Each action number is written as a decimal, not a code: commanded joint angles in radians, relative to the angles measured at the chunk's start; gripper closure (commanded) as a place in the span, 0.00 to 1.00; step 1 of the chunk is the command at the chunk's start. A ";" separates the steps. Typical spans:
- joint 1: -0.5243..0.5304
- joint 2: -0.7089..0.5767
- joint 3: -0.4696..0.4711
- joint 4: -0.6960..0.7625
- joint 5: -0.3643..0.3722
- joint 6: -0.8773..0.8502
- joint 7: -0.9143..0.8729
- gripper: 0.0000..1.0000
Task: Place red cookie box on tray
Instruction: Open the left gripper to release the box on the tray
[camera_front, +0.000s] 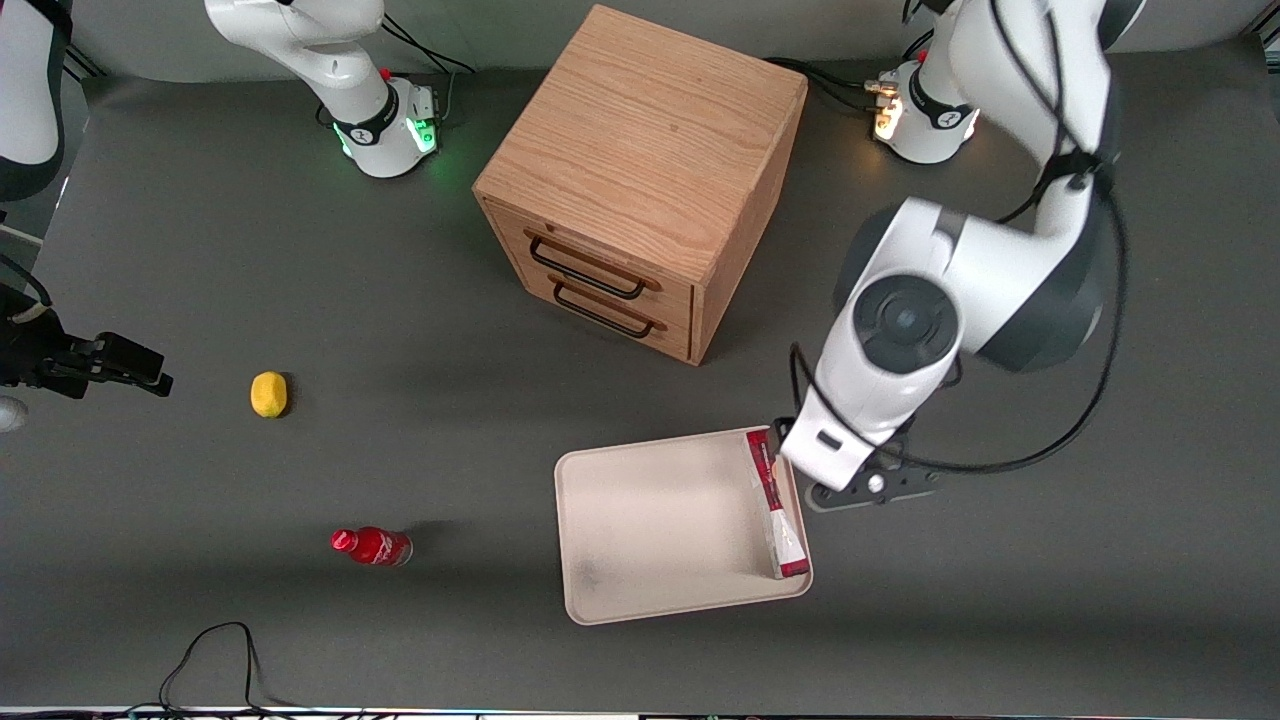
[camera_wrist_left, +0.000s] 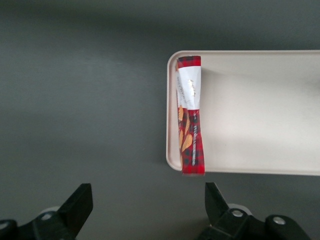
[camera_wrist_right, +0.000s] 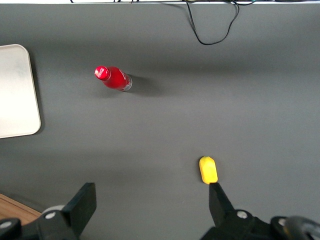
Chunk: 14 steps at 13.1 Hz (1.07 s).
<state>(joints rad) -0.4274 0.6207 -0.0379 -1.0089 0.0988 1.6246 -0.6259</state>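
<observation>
Jaws spread wide and holding nothing, the gripper (camera_wrist_left: 145, 207) hangs above the bare mat just beside the tray's (camera_front: 640, 600) short end, the end toward the working arm. The cream-white tray holds one thing only: the red cookie box (camera_front: 778, 505), standing on a thin edge inside and leaning against the rim of that short end. The box is a slim carton in red tartan print, with a white-grey panel at the end nearer the front camera and pictures of orange biscuits along its narrow face. A faint dark smudge marks the tray floor near the corner closest to the small red bottle (camera_front: 372, 546).
</observation>
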 joint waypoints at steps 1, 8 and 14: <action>0.048 -0.157 -0.008 -0.057 -0.004 -0.095 -0.003 0.00; 0.336 -0.548 -0.085 -0.367 -0.008 -0.106 0.299 0.00; 0.528 -0.639 -0.080 -0.447 -0.045 -0.124 0.564 0.00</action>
<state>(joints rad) 0.0606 0.0118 -0.1068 -1.4085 0.0720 1.5004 -0.1092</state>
